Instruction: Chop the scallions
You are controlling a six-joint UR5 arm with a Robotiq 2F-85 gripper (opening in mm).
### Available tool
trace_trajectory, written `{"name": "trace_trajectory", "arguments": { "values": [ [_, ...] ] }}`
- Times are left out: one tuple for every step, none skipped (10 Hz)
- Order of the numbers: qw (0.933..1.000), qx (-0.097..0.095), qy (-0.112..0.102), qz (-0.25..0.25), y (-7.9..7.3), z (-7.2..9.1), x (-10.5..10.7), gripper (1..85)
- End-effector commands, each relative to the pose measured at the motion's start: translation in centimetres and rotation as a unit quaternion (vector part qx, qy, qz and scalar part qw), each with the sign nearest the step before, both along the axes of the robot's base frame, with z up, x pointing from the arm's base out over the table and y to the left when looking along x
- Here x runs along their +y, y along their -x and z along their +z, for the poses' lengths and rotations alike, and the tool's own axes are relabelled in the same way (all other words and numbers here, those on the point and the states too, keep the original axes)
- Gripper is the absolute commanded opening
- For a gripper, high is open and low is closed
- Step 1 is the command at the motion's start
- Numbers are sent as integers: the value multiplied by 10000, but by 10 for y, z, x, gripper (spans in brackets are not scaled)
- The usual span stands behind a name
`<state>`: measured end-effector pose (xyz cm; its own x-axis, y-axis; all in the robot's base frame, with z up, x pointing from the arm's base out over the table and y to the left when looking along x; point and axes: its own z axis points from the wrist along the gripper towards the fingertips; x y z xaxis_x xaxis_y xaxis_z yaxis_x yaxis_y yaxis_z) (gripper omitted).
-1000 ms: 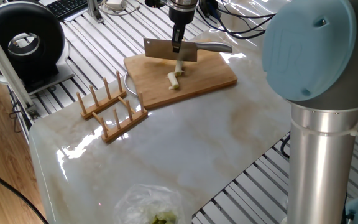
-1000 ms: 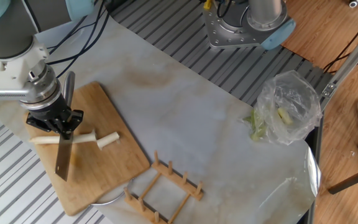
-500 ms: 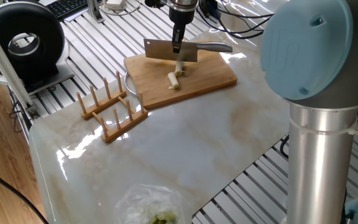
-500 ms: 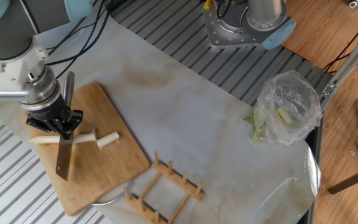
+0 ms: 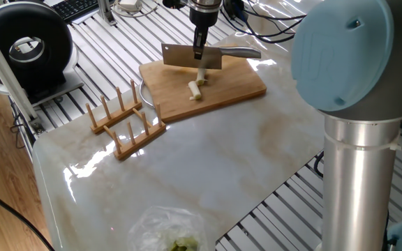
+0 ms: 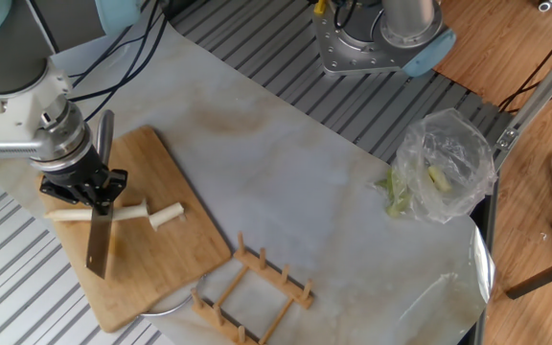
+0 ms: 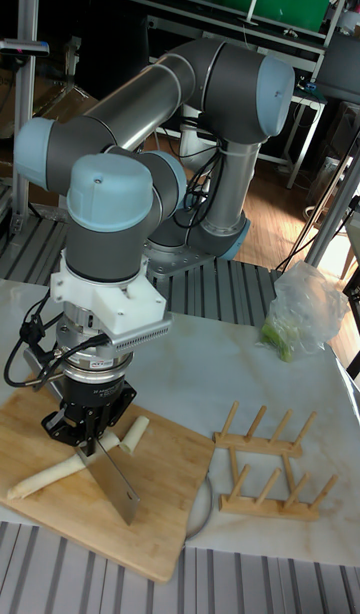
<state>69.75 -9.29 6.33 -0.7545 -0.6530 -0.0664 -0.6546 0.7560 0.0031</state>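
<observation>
On the bamboo cutting board (image 6: 175, 254) (image 5: 236, 87) (image 7: 170, 499) lie the scallions: a long pale stalk (image 6: 65, 215) (image 7: 45, 477) and a short cut piece (image 6: 167, 217) (image 5: 196, 90) (image 7: 135, 432). My gripper (image 6: 90, 189) (image 5: 199, 49) (image 7: 90, 439) points straight down, shut on the spine of a steel cleaver (image 6: 98, 247) (image 5: 185, 57) (image 7: 116, 484). The blade stands edge-down across the stalk, partway along it, with the short piece off to one side. Whether the edge has gone fully through is hidden by the blade.
A wooden peg rack (image 6: 252, 283) (image 5: 125, 122) (image 7: 270, 469) stands beside the board. A clear plastic bag with green bits (image 6: 439, 168) (image 7: 300, 319) lies near the table's far corner. A round metal rim (image 6: 161, 309) pokes out under the board. The arm's base (image 6: 377, 38) is at the table's edge.
</observation>
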Motion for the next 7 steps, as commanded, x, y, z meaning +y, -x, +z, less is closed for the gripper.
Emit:
{"name": "trace_trajectory", "arguments": {
  "values": [
    [10000,78,30,17,0,3,-1,13],
    [9999,101,23,33,0,4,0,13],
    [9999,109,38,33,0,5,0,13],
    [9999,109,68,18,-1,3,1,13],
    [9999,110,82,-5,-2,1,3,13],
    [9999,95,81,-29,-4,-2,6,13],
    [9999,88,96,-45,-6,-3,8,13]
  ]
}}
